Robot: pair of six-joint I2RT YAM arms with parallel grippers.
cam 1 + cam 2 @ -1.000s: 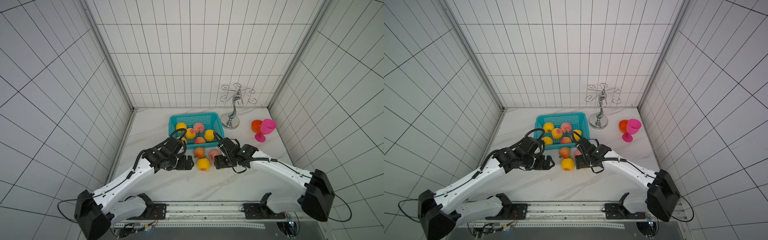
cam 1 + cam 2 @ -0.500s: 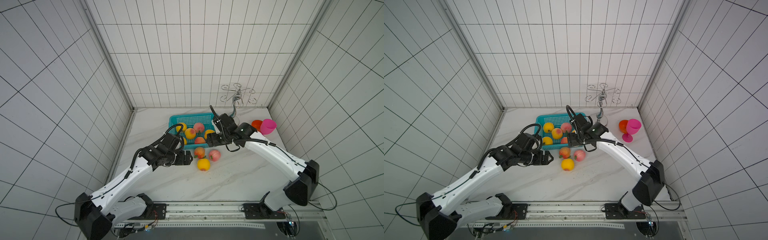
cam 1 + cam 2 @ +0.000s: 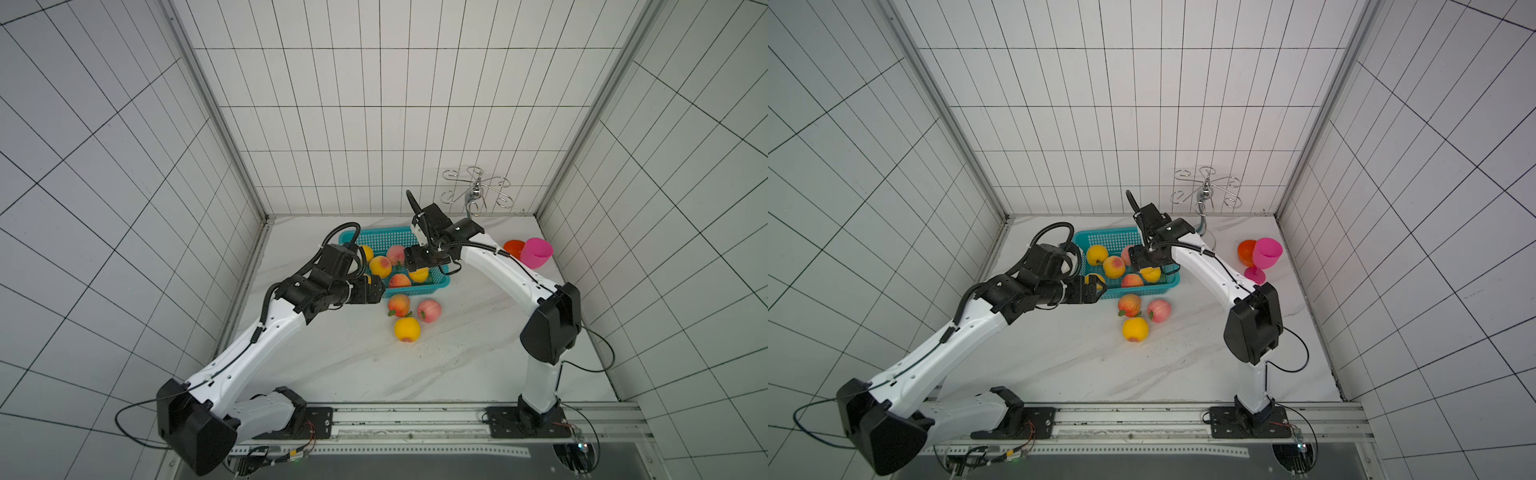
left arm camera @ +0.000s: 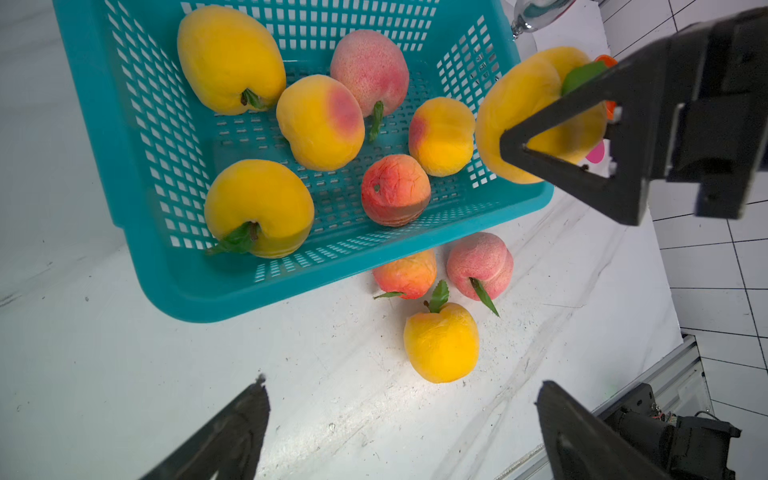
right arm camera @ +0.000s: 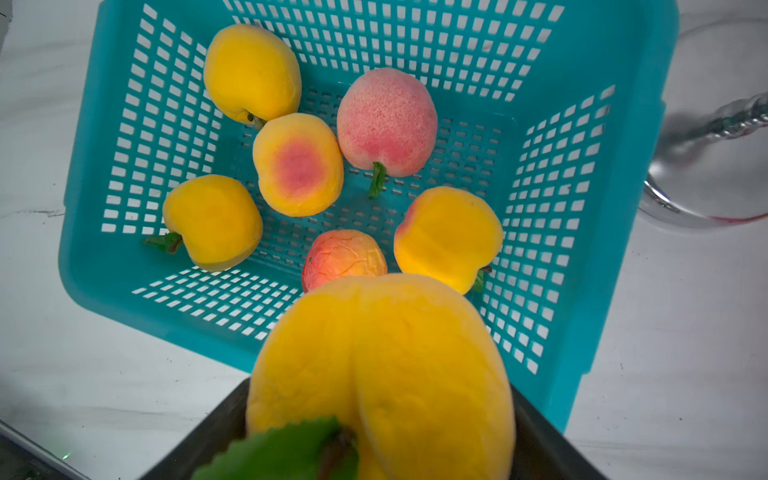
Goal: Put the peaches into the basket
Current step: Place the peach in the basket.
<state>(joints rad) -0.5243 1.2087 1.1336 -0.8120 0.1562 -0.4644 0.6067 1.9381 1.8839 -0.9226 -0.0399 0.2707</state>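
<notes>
The turquoise basket holds several peaches, yellow and pink-red. My right gripper is shut on a yellow peach with a green leaf, above the basket's near right corner. Three peaches lie on the table just in front of the basket: a red-orange one, a pink one and a yellow one. My left gripper is open and empty, left of these three.
An orange goblet and a pink goblet stand to the right of the basket. A chrome wire stand rises beside the basket's right end. Tiled walls close in three sides. The mounting rail runs along the front.
My right arm has risen from the table in front of the basket, carrying the yellow peach up and back to the basket's near right corner. My left gripper has drifted slightly toward the basket, still open.
</notes>
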